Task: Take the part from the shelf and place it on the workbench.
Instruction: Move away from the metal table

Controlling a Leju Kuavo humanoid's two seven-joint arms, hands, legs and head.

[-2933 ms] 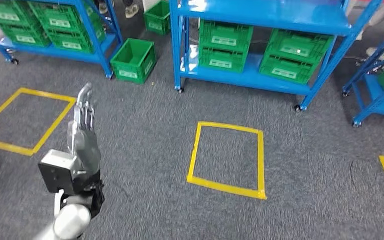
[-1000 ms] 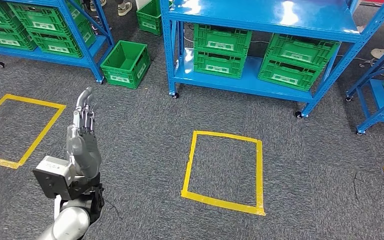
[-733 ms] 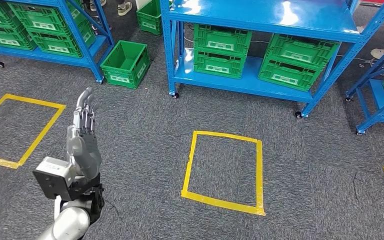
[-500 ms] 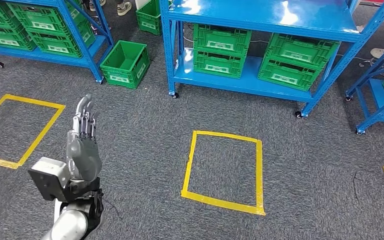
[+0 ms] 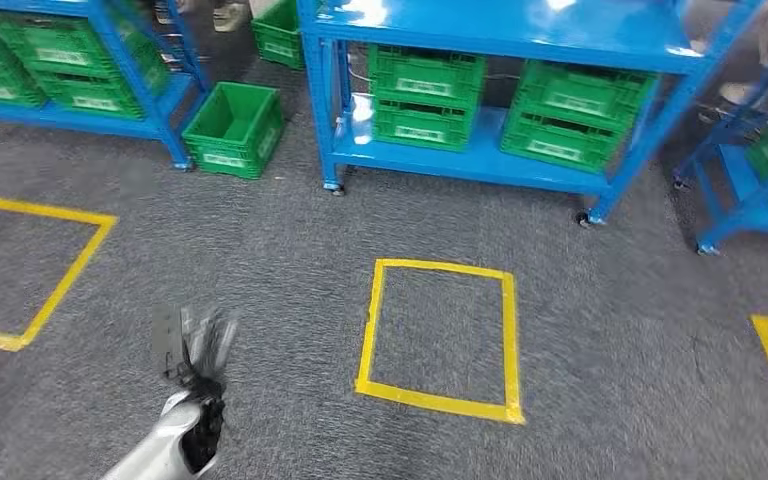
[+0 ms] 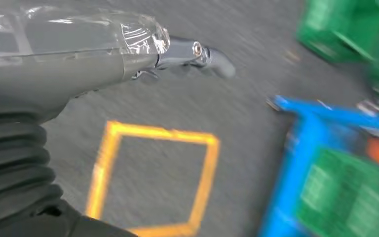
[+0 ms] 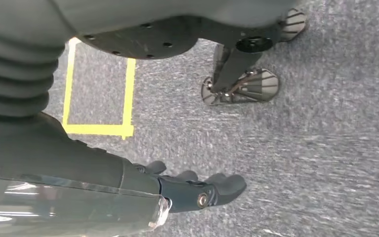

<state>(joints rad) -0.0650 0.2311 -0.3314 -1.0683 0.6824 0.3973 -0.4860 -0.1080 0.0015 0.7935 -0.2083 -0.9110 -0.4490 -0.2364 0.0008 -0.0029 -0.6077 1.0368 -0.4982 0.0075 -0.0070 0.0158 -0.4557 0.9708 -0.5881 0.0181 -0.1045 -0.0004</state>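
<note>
Walk up square to the far shelf (image 5: 520,30) before reaching (left hand (image 5: 195,345) blurred, grip untellable; right hand (image 7: 197,190) holds nothing, fingers loosely apart)

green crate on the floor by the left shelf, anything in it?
Empty, as far as shows. The green crate sits open-topped on the carpet, and the head view looks into bare green walls and bottom; its near inside corner is hidden.

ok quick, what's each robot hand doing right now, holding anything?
Left robot hand: empty, fingers extended, open.
Right robot hand: holds nothing; open, fingers loosely apart.
</note>
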